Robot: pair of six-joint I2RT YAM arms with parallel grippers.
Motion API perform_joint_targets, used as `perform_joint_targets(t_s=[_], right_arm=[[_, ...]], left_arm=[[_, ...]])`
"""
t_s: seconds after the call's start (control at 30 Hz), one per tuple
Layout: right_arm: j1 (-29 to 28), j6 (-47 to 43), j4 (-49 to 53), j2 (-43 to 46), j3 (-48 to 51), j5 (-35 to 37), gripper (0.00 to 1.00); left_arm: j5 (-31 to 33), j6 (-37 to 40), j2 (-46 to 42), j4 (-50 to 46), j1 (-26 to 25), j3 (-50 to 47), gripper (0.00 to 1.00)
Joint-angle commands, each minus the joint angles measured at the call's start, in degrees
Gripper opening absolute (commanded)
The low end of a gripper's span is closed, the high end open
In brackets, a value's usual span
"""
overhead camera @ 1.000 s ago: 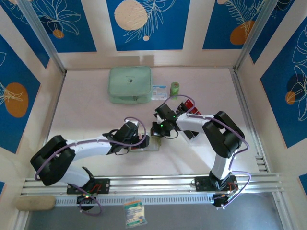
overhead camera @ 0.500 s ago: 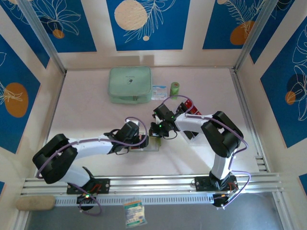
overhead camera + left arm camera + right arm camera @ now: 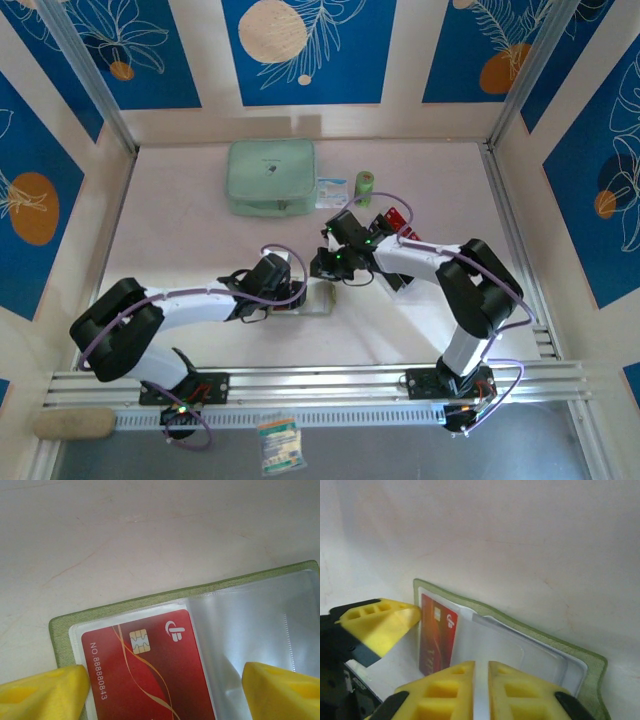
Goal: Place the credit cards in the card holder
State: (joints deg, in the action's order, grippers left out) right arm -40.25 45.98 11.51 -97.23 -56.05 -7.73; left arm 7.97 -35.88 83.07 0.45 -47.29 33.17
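You have one red card (image 3: 142,677) in one card holder (image 3: 62,630). The left end effector (image 3: 165,672) gapes wide. The right end effector (image 3: 481,667) shows a slit and you cannot tell its grip. Its elbow (image 3: 487,290) has swung toward the lower right.

I see the olive-green card holder (image 3: 125,604) lying open and flat on the pale table (image 3: 150,530), its clear plastic sleeves facing up. One red credit card (image 3: 150,675) sits inside the sleeve at one end — chip and printed number showing.

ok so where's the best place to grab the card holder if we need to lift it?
Probably the bare green border of the card holder, at the corner beside the red card. It lies open and flat, so come in low from outside that corner and slide under the edge. The clear sleeves look slick.
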Motion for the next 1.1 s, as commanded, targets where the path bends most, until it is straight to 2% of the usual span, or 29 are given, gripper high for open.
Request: perform_joint_targets(t_s=[0.0, 0.2, 0.53, 0.83, 1.07], right_arm=[[0.26, 1.21, -0.27, 0.92, 1.97, -0.32, 0.21], [0.17, 2.44, -2.40, -1.42, 3.49, -1.05, 0.26], [0.17, 3.25, -5.07, -5.60, 3.68, -4.06, 0.27], [0.65, 4.19, -6.87, -4.77, 3.93, -7.09, 0.27], [0.70, 5.16, -7.21, -2.12, 3.50, -8.74, 0.27]], left_arm=[[-3.48, -0.22, 1.75, 0.00, -0.46, -0.31, 0.81], [-3.31, -0.17, 1.26, -0.26, -0.44, -0.38, 0.81], [-3.21, -0.39, 0.78, -0.18, -0.50, -0.57, 0.81], [-3.13, -0.34, 0.28, -0.31, -0.52, -0.44, 0.81], [-1.96, -0.09, -2.78, -2.39, -0.44, 0.88, 0.88]])
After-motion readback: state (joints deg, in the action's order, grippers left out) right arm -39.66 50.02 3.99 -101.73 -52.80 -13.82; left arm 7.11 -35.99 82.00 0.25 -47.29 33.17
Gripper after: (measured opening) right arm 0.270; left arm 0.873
